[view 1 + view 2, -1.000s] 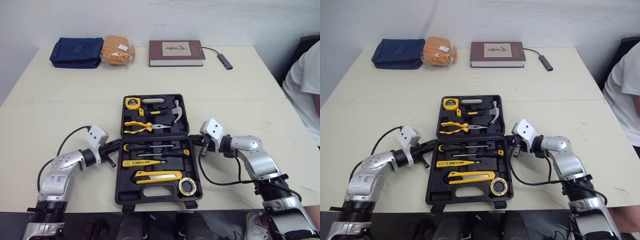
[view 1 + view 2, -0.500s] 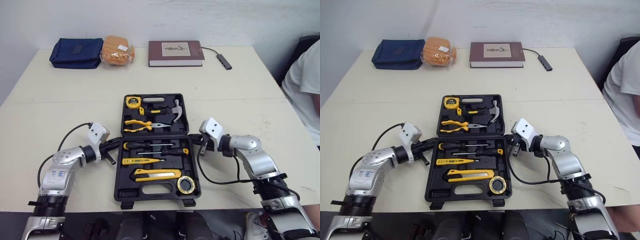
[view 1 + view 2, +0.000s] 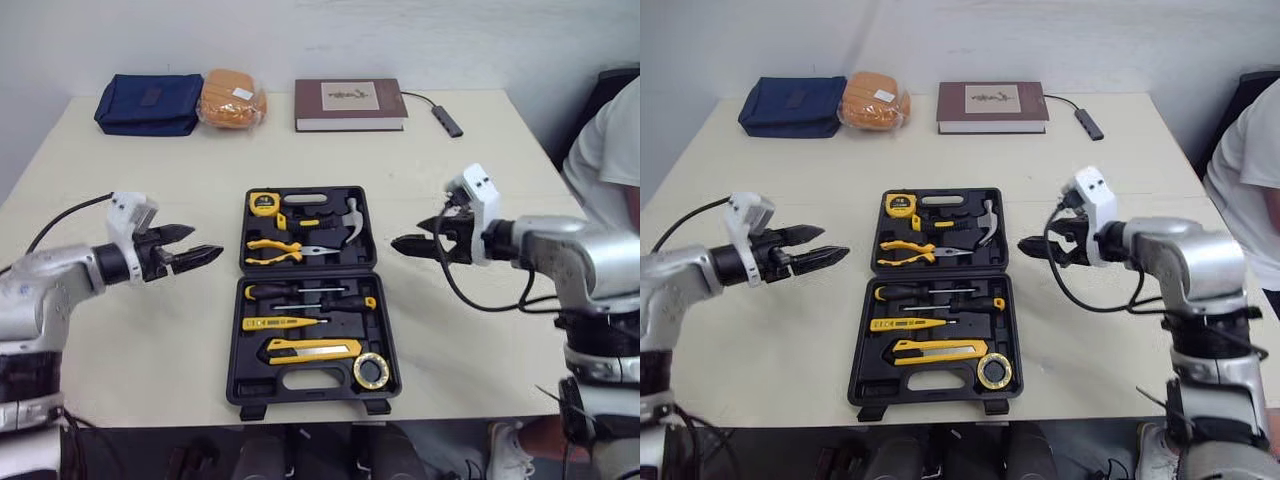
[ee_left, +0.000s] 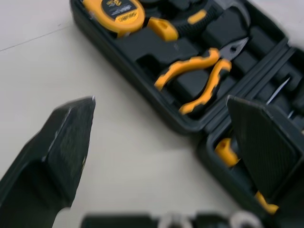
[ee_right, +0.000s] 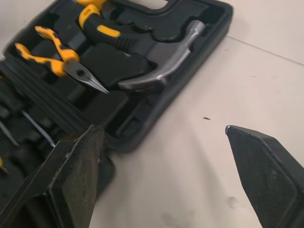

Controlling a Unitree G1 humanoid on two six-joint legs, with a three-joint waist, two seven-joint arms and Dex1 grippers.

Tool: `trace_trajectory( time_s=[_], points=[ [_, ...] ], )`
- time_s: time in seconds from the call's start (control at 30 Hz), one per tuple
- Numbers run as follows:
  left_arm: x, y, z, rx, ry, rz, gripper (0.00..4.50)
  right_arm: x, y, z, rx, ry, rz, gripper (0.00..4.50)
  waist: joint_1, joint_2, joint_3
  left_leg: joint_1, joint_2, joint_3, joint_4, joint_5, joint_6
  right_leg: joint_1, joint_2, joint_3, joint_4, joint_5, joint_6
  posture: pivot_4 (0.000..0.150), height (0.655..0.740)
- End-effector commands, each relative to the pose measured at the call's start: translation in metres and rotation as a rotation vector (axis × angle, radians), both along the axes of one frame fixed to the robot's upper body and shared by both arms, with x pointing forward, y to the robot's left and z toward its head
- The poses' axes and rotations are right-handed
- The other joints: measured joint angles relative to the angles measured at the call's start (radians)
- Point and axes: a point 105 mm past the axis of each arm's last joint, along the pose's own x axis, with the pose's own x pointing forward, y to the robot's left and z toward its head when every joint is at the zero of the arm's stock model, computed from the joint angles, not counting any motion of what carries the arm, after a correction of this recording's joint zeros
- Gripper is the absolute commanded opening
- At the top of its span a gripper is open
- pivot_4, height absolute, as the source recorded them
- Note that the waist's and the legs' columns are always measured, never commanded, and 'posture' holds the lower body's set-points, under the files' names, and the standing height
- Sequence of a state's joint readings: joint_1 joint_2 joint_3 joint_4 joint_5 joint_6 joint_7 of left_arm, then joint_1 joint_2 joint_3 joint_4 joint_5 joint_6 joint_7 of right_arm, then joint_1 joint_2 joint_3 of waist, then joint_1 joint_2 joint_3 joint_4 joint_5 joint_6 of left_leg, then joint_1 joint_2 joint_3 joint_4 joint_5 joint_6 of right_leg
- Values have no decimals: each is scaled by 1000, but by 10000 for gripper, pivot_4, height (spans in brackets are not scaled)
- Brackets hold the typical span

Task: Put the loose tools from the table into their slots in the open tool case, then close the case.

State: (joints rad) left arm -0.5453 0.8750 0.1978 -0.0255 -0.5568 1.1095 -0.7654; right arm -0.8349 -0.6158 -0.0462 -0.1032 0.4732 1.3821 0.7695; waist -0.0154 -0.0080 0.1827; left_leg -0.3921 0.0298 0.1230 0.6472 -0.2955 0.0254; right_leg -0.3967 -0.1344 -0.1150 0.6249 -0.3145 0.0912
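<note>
Smack in the middle of the frame, the open black plastic tool case [image 3: 310,290] lies flat on the cream tabletop [image 3: 150,340]. Its upper half holds the yellow tape measure [image 3: 264,205], steel claw hammer [image 3: 345,222] and yellow-handled pliers [image 3: 285,251]; the yellow utility knife [image 3: 312,350] sits in the lower half. The left gripper [image 3: 205,241] hangs at mid-left, near the case, spread wide and empty. The right gripper [image 3: 405,243] at mid-right is the same: wide open, holding nothing, pointing at the case.
</note>
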Motion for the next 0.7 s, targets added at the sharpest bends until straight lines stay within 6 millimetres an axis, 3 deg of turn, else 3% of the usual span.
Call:
trace_trajectory(
  time_s=[0.03, 0.2, 0.4, 0.7],
  points=[
    [2, -12, -1, -16, 93, 16, 45000, -1, 14, 7, -4, 60, 8, 43977, -7, 0, 0, -2, 0, 0, 0, 0, 0, -1, 1, 0, 0, 0, 0, 1500, 7400],
    [28, -14, -9, 60, 96, 142, 45000, 10, 36, 1, 14, 165, -17, 43977, -15, -1, 0, -8, -1, 4, 3, 3, 2, -7, 4, 0, 0, 1, 1, 1500, 7400],
    [38, -12, -22, 75, 138, 208, 45000, 36, 31, -8, -33, 156, -181, 43977, -14, -1, 0, -14, -1, 7, 4, 6, 3, -16, 5, 2, 4, 1, 2, 1500, 7400],
    [48, -8, -26, 14, 127, 282, 45000, 40, 36, -17, -47, 177, -211, 43977, -14, -1, 0, -13, -2, 8, 4, 6, 3, -16, 5, 5, 5, 2, 3, 1500, 7400]
  ],
)
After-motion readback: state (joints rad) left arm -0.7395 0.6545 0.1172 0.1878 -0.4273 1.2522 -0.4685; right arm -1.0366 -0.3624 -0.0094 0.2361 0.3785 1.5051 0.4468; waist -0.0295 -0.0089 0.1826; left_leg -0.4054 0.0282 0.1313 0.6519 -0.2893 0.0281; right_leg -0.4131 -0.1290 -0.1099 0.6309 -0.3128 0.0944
